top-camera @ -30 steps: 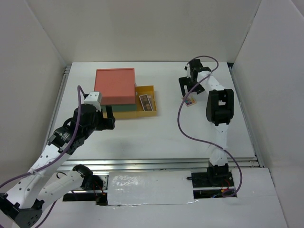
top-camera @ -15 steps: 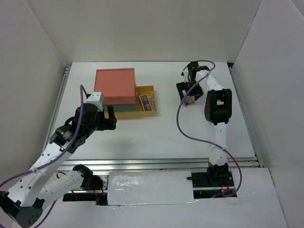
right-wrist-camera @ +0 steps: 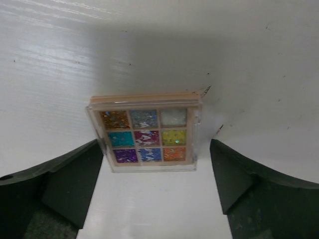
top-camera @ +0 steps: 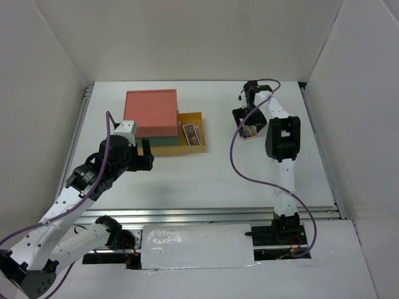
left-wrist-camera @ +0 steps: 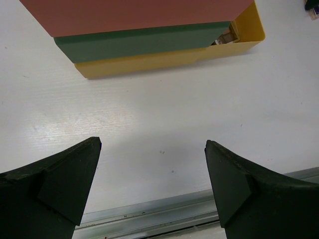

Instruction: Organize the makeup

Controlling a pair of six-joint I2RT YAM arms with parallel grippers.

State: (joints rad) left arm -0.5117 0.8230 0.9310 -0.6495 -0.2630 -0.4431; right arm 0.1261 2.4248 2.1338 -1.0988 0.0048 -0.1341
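A small square palette [right-wrist-camera: 145, 133] with nine coloured pans lies flat on the white table; in the top view it [top-camera: 250, 132] is at the back right. My right gripper [right-wrist-camera: 157, 172] is open and low over it, with the palette just ahead of and between the fingertips; the left finger [right-wrist-camera: 75, 177] is close to its edge. A long brownish palette [top-camera: 190, 132] lies in the open yellow drawer [top-camera: 198, 145]. My left gripper [left-wrist-camera: 152, 167] is open and empty, in front of the drawer box. The puffs, disc and tube are out of view.
The stacked drawer box [top-camera: 150, 112] stands at the back left, with an orange top [left-wrist-camera: 134, 12], a shut green drawer [left-wrist-camera: 142, 42] and the yellow drawer [left-wrist-camera: 149, 60] pulled out to the right. A metal rail [left-wrist-camera: 149, 219] runs along the table's near edge.
My right gripper has moved from behind the square palette down onto it, so its fingers now flank it. My left gripper has shifted slightly right.
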